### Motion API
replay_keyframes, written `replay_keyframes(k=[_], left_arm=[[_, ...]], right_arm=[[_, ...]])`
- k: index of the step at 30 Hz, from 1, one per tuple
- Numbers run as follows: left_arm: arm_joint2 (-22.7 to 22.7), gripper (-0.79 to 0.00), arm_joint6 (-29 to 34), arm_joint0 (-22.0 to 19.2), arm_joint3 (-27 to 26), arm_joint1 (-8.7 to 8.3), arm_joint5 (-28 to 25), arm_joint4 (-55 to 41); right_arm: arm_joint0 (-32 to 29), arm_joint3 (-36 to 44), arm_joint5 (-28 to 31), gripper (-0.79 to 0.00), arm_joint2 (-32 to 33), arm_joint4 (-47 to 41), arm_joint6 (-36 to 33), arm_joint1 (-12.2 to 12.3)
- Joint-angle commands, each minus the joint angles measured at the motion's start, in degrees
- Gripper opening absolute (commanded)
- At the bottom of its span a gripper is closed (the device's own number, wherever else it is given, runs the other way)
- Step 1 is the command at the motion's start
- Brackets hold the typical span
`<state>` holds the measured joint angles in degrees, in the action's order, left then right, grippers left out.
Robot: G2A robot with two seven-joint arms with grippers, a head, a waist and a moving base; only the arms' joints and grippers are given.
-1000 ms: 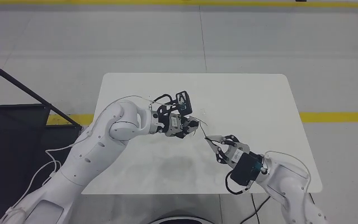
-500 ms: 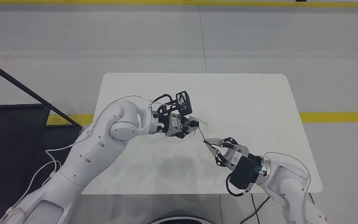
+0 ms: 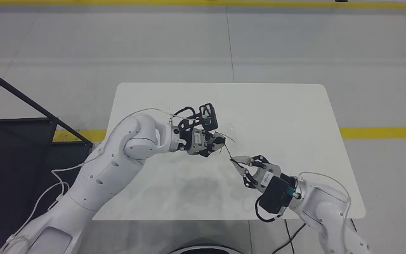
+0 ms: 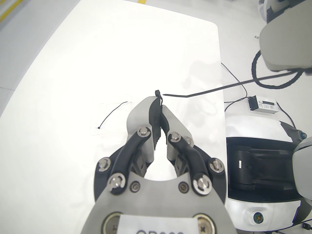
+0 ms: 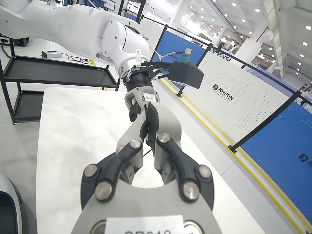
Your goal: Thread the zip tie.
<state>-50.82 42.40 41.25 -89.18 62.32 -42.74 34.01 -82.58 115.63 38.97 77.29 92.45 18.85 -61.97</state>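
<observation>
Left gripper (image 4: 159, 103) is kept pinched on the head (image 4: 158, 93) of the zip tie (image 4: 199, 92). From 4 o'clock the right gripper (image 3: 245, 166), clamped on the strap (image 4: 243, 81), has been edged nearer, so the tip (image 4: 164, 95) is brought almost to the head. The slot is too small to be made out, and the strap's far run is hidden.

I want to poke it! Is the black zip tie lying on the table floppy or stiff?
Probably bendy but springy: the loose zip tie lies in a gentle curve on the table. It looks very thin, so likely light and easily pushed.
</observation>
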Motion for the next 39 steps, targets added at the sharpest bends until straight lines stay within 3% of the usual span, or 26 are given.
replay_keyframes(k=[1, 23, 39], left_arm=[[0.0, -0.785, 0.0, 0.0, 0.0, 0.00, 0.0, 0.0], [0.0, -0.785, 0.0, 0.0, 0.0, 0.00, 0.0, 0.0], [0.0, -0.785, 0.0, 0.0, 0.0, 0.00, 0.0, 0.0]], right_arm=[[0.1, 0.0, 0.0, -0.785, 0.0, -0.2, -0.2, 0.0], [0.5, -0.7, -2.1, -0.785, -0.3, -2.0, -1.3, 0.2], [-0.4, -0.3, -8.8, -0.785, -0.6, -2.5, -0.1, 0.0]])
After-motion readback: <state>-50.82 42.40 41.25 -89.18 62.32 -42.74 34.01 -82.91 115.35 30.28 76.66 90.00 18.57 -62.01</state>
